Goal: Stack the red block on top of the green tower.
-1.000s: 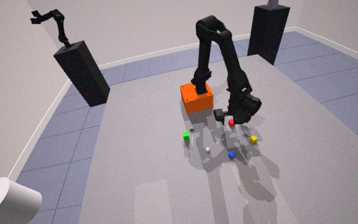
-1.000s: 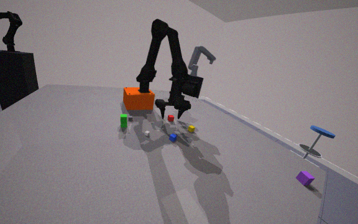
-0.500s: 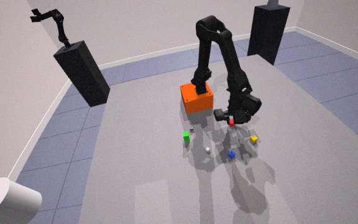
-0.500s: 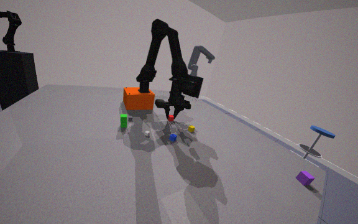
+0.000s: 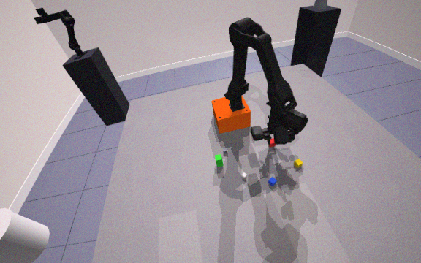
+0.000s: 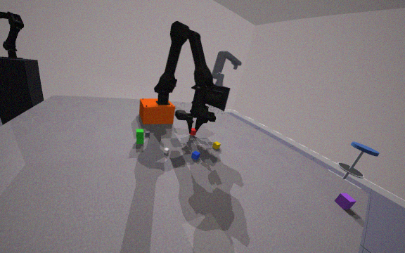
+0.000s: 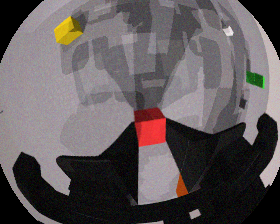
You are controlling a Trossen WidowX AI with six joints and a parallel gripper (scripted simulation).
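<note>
The red block (image 5: 272,142) (image 6: 193,131) (image 7: 151,128) sits low at the floor, between the fingers of my gripper (image 5: 272,140) (image 6: 193,129) (image 7: 151,137), which is shut on it. The green tower (image 5: 218,160) (image 6: 139,136) (image 7: 255,80) stands upright on the floor to the right of the gripper, apart from it. In the wrist view the tower shows small at the right edge and the red block fills the gap between the dark fingers.
A yellow block (image 5: 297,163) (image 6: 216,145) (image 7: 67,30), a blue block (image 5: 272,181) (image 6: 195,154) and a small white block (image 5: 244,175) (image 6: 166,150) lie near. The arm's orange base (image 5: 231,115) (image 6: 157,112) stands behind. A purple block (image 6: 345,201) and a blue stool (image 6: 358,159) stand far left.
</note>
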